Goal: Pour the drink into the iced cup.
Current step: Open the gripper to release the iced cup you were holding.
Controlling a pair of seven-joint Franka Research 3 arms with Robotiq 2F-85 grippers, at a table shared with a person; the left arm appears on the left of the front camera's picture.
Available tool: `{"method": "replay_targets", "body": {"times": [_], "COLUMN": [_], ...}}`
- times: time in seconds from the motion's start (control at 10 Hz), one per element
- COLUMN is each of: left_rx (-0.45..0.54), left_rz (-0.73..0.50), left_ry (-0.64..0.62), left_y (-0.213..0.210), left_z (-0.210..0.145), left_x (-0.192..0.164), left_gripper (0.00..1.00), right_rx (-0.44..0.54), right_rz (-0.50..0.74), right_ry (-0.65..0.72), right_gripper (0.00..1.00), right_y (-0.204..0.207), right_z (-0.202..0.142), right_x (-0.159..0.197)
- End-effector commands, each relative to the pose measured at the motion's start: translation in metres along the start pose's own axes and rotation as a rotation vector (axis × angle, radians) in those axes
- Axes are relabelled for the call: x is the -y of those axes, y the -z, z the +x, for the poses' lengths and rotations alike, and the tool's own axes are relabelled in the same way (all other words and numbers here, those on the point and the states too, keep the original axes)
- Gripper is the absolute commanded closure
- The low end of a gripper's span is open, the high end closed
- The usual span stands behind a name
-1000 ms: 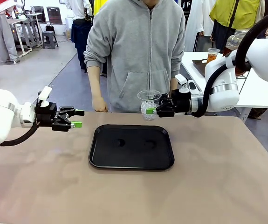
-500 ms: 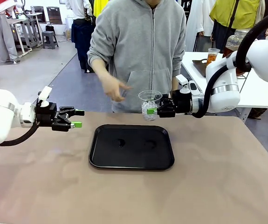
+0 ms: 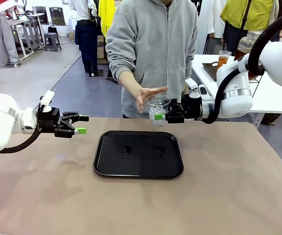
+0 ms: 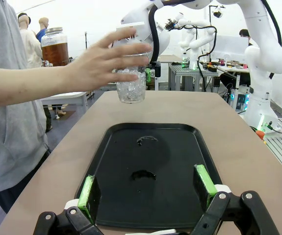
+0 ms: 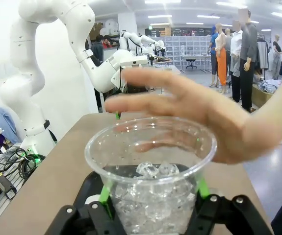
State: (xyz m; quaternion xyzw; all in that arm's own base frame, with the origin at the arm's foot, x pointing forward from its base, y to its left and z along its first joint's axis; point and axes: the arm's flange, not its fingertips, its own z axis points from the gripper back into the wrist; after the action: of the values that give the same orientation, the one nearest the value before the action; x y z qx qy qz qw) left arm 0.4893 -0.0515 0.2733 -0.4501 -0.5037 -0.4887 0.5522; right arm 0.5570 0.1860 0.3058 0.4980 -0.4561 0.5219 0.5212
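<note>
The iced cup point(image 3: 157, 110), a clear plastic cup with ice in its bottom, hangs above the table's far edge with my right gripper point(image 3: 161, 116) shut on it. The right wrist view shows the cup point(image 5: 150, 161) between the green pads. A person's hand point(image 3: 148, 96) is spread beside the cup's rim; whether it touches I cannot tell. The drink point(image 3: 246, 45), amber in a large glass jar, stands on a side table at the far right and also appears in the left wrist view point(image 4: 55, 53). My left gripper point(image 3: 81, 124) hovers open left of the tray.
A black tray point(image 3: 101, 147) lies mid-table with two small wet marks. A cup of orange liquid point(image 3: 224, 57) stands beside the jar on the white side table point(image 3: 273, 93). The person in a grey hoodie point(image 3: 155, 44) stands at the far edge.
The person's hand has risen from the table's far edge up to the cup's rim, and the person has shifted to the right. Neither arm has moved.
</note>
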Motion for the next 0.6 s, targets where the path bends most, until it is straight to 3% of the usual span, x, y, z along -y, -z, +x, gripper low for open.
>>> {"method": "replay_targets", "body": {"times": [0.0, 0.5], "left_rx": [0.000, 0.000], "left_rz": [-0.001, -0.001], "left_ry": [-0.002, -0.002], "left_y": [0.0007, 0.0007], "left_z": [0.0019, 0.0019], "left_x": [-0.0003, -0.0003], "left_gripper": [0.00, 0.00], "right_rx": [0.029, 0.029], "right_rz": [-0.005, -0.005], "right_ry": [-0.022, -0.022], "right_gripper": [0.24, 0.24], "right_y": [0.0017, 0.0017], "right_z": [0.0020, 0.0020], "right_x": [-0.0040, -0.0040]}}
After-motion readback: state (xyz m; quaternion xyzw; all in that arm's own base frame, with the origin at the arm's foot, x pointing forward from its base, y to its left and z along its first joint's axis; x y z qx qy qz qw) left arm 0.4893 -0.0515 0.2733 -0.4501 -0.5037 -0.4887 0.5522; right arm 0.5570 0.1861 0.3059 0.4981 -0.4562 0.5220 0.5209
